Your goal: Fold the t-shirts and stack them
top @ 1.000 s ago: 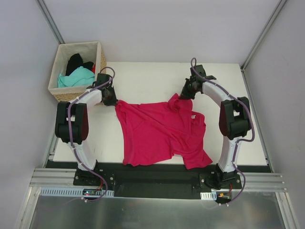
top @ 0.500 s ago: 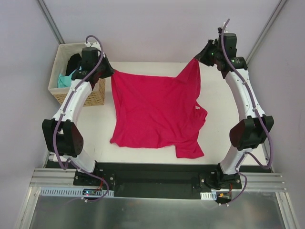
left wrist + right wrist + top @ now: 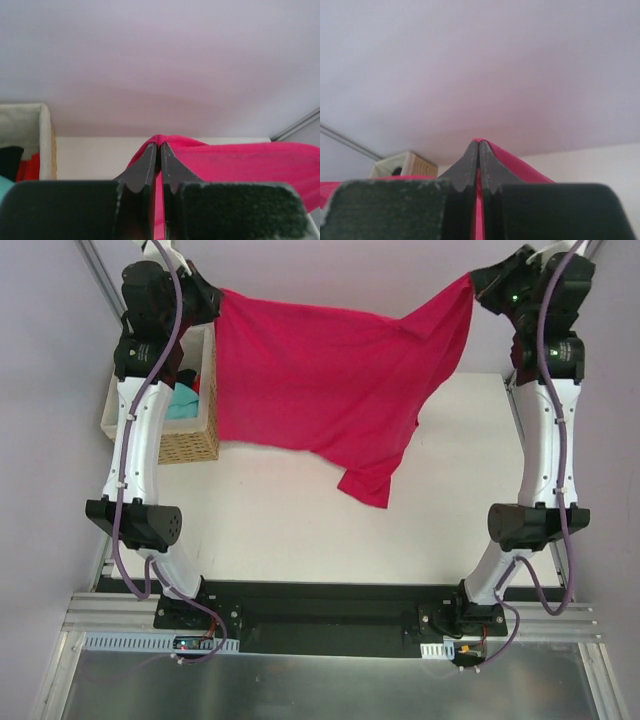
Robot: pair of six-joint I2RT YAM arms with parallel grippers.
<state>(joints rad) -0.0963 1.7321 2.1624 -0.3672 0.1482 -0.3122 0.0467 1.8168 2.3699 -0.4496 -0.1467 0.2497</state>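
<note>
A crimson-pink t-shirt [image 3: 330, 380] hangs spread in the air above the table, stretched between both grippers. My left gripper [image 3: 213, 302] is shut on its top left corner, high beside the basket. My right gripper [image 3: 474, 284] is shut on its top right corner, high at the back right. One sleeve [image 3: 368, 480] dangles lowest, just above the tabletop. In the left wrist view pink cloth [image 3: 240, 162] bulges past the pinched fingertips [image 3: 150, 160]. The right wrist view shows cloth [image 3: 512, 162] squeezed between its fingertips [image 3: 470, 157]. A teal t-shirt [image 3: 182, 402] lies in the basket, and black cloth [image 3: 9, 160] shows there too.
A woven wicker basket [image 3: 188, 443] with pale lining stands at the table's back left, partly behind the left arm. The white tabletop [image 3: 300, 530] lies below the hanging shirt. Grey walls and metal frame rails [image 3: 100, 280] close in the back and sides.
Both arms have risen and moved back, lifting the pink shirt off the table. It went from lying crumpled, to half raised, to hanging stretched between the grippers.
</note>
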